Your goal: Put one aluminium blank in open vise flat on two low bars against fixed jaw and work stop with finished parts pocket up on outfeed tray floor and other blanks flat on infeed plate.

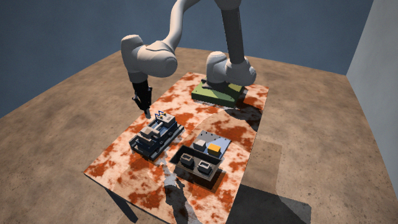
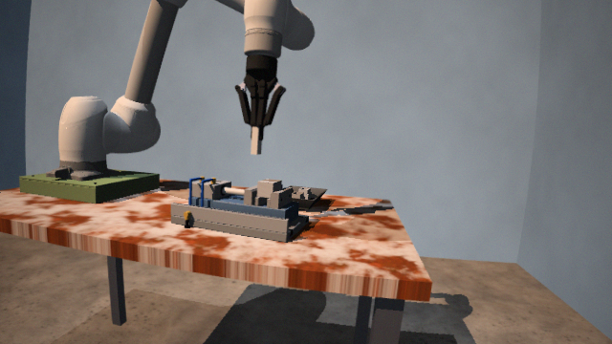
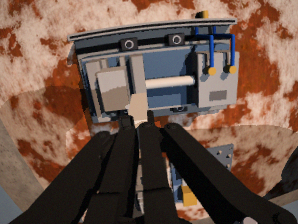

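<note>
The aluminium blank [image 1: 148,132] [image 2: 269,188] [image 3: 113,89] is in the vise opening, between the fixed jaw [image 2: 280,197] and the moving jaw [image 2: 251,196] [image 3: 137,67], and its top stands above them. Its underside and the two low bars under it are hidden, so I cannot tell if it lies fully flat or touches the work stop. The gripper [image 1: 147,113] [image 2: 256,140] [image 3: 140,104] is above the vise, its fingers closed together with nothing held; the blank is below the fingertips, apart from them. Farther out, another aluminium blank [image 1: 199,145] and a brass blank [image 1: 214,149] [image 3: 189,196] are on the infeed plate [image 1: 224,143] [image 3: 224,151], which the dark fingers partly cover in the wrist view. Two finished parts, pockets up, are in the outfeed tray [image 1: 193,175].
</note>
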Available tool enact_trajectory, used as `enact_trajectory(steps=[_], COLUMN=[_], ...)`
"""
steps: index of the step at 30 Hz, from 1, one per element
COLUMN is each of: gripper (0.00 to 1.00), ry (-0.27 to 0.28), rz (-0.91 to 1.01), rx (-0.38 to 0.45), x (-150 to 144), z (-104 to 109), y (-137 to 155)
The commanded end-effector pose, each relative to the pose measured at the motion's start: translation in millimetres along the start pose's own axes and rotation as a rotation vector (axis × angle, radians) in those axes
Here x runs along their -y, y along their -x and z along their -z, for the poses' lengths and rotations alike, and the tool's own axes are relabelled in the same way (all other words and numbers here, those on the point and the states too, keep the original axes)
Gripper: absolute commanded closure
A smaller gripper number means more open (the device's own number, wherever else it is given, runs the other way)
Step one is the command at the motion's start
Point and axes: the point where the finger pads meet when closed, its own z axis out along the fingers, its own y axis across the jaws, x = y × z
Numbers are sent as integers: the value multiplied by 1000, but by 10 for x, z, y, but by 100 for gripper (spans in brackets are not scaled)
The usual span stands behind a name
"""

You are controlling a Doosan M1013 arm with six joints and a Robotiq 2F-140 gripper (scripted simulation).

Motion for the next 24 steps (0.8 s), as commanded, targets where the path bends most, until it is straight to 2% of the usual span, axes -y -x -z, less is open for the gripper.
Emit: enact_trajectory(steps=[1, 4, 8, 10, 19, 24], gripper=[100, 100, 100, 100, 100, 100], ry=[-4, -4, -3, -3, -2, -2], rz=[24, 138, 429, 429, 1268, 1510], rx=[-1, -1, -2, -2, -3, -4], x=[10, 40, 115, 115, 324, 382], z=[41, 42, 44, 44, 43, 42], y=[-34, -64, -141, -141, -370, -438])
